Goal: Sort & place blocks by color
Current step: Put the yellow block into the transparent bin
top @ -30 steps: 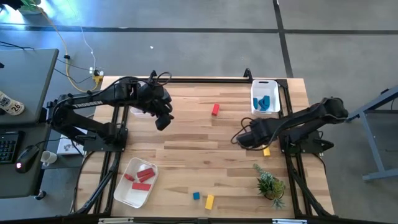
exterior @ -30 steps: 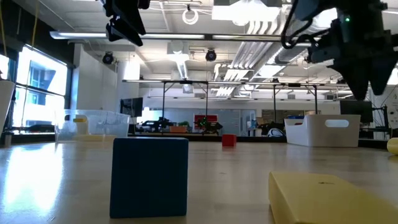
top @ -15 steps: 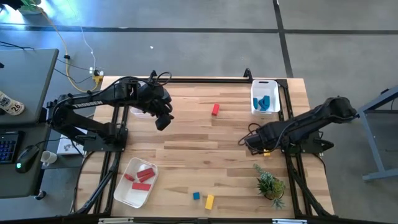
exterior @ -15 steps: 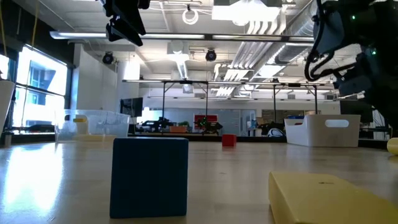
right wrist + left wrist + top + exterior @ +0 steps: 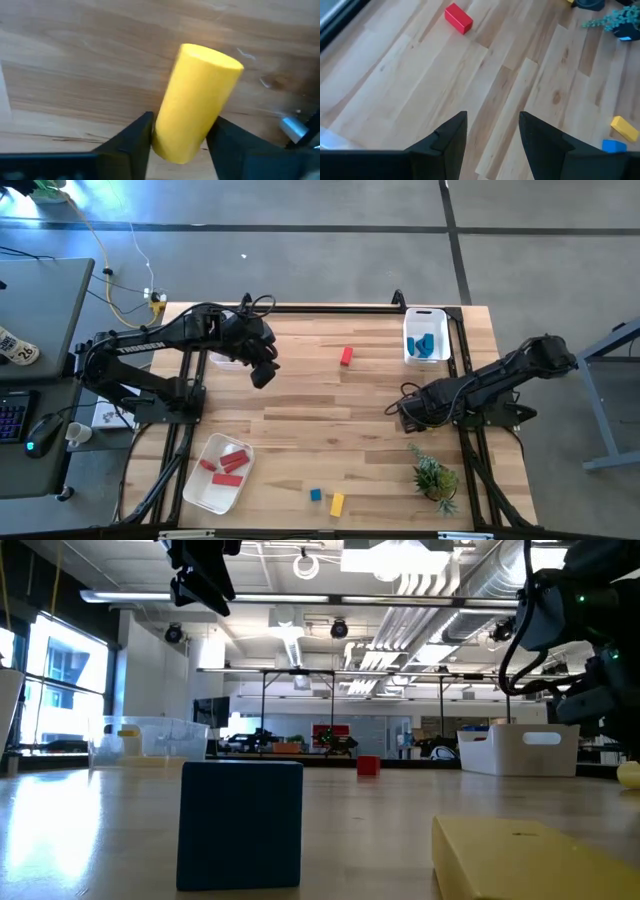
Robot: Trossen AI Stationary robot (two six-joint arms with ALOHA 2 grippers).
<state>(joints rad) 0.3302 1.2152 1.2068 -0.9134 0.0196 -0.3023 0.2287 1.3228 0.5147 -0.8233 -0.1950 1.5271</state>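
Observation:
My right gripper [image 5: 410, 413] is low over the table's right side, open. Its fingers [image 5: 127, 142] flank a yellow cylinder block [image 5: 197, 102] that lies on its side; the arm hides it in the high view, and it peeks in at the low view's edge [image 5: 628, 775]. My left gripper [image 5: 262, 372] hangs open above the table's far left part. A red block [image 5: 346, 356] lies far centre. A blue cube [image 5: 315, 495] and a yellow bar [image 5: 337, 504] lie by the near edge. Red blocks sit in a white tray [image 5: 205, 492], blue ones in a white bin [image 5: 427, 318]. My right gripper's fingers stand on either side of the yellow cylinder's near end [image 5: 175, 145], coming from above at a slant and pointing along it. I cannot tell whether they touch it. The cylinder lies on the wood.
A small green plant [image 5: 434, 475] stands just near-side of my right gripper. A clear bin [image 5: 150, 738] sits at the far left under my left arm. Bare wood spreads across the table's middle [image 5: 320, 420].
My right gripper has moved a little toward the table's right and near edges and down over the yellow cylinder, which the arm now covers in the high view. In the low view it has dropped toward the right. My left arm has kept still.

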